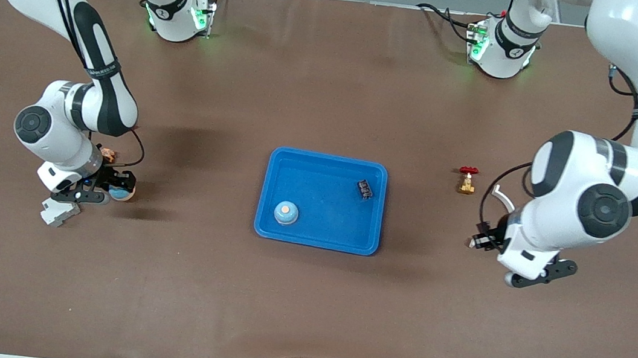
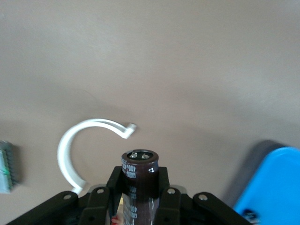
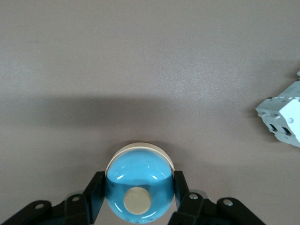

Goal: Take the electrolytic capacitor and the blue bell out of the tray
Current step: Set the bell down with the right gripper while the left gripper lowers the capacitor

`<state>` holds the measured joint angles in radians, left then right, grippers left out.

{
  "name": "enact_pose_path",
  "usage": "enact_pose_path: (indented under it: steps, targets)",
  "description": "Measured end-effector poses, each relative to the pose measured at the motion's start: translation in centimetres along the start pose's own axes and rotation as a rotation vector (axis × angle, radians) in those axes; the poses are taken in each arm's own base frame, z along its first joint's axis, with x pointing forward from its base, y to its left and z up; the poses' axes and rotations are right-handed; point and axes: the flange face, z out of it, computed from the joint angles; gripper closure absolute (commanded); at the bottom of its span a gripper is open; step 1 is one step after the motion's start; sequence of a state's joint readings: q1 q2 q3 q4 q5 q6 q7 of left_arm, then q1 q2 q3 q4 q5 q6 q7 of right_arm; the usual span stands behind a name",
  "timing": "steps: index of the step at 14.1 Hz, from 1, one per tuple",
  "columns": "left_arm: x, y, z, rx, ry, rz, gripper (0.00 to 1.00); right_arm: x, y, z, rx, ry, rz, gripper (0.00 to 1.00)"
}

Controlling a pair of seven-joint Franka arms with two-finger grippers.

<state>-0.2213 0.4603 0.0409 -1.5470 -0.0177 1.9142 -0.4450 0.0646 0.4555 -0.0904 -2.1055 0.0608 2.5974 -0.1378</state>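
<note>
Now my left gripper (image 2: pixel 139 206) clamps the capacitor (image 2: pixel 139 180); my right gripper (image 3: pixel 139 199) grips the blue bell (image 3: pixel 138 190) between its fingers.

You can see pale print running down the sleeve of the capacitor (image 2: pixel 139 185) in the left wrist view, with digits that look like "400", but you cannot read it with any certainty. Nothing else in your three views carries lettering, a number, a brand or a sign you could make out.
</note>
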Motion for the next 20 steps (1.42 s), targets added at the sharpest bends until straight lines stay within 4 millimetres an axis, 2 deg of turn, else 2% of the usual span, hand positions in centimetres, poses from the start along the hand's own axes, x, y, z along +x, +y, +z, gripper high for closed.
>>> enact_pose_path:
  steps: [2, 5, 6, 7, 8, 11, 14, 16, 18, 20]
  targets:
    - [0.5, -2.2, 2.0, 0.045, 0.002, 0.055, 0.98, 0.0, 0.0, 0.6, -0.003, 0.008, -0.001, 1.0]
    - [0.5, -4.1, 6.0, 0.051, 0.033, 0.125, 0.98, 0.0, 0.0, 1.5, -0.007, 0.019, -0.002, 1.0]
    - [0.5, -5.1, 7.2, 0.046, 0.042, 0.151, 0.98, 0.1, 0.0, 1.5, -0.007, 0.022, -0.001, 0.73]
    - [0.5, -6.3, 8.3, 0.044, 0.049, 0.175, 0.98, 0.1, 0.1, 1.5, -0.007, 0.026, 0.0, 0.16]
    - [0.5, -7.5, 9.3, 0.044, 0.052, 0.2, 0.98, 0.1, 0.2, 1.5, -0.008, 0.029, 0.002, 0.0]
    - [0.6, -10.1, 11.1, 0.048, 0.057, 0.268, 0.98, 0.4, 0.4, 1.4, -0.009, 0.039, 0.006, 0.0]
    - [1.1, -12.9, 12.0, 0.05, 0.058, 0.324, 0.98, 1.9, -0.2, 0.1, -0.001, 0.039, -0.005, 0.0]
    - [1.1, -13.7, 13.1, 0.048, 0.066, 0.341, 0.98, 3.9, -0.9, -2.3, 0.024, -0.018, 0.004, 0.0]
    - [0.8, -13.6, 14.5, 0.049, 0.064, 0.35, 0.98, 6.4, -2.3, -6.1, 0.045, -0.059, 0.039, 0.0]
    - [0.6, -13.4, 15.7, 0.053, 0.056, 0.36, 0.98, 8.3, -5.6, -9.6, 0.054, -0.049, 0.106, 0.0]
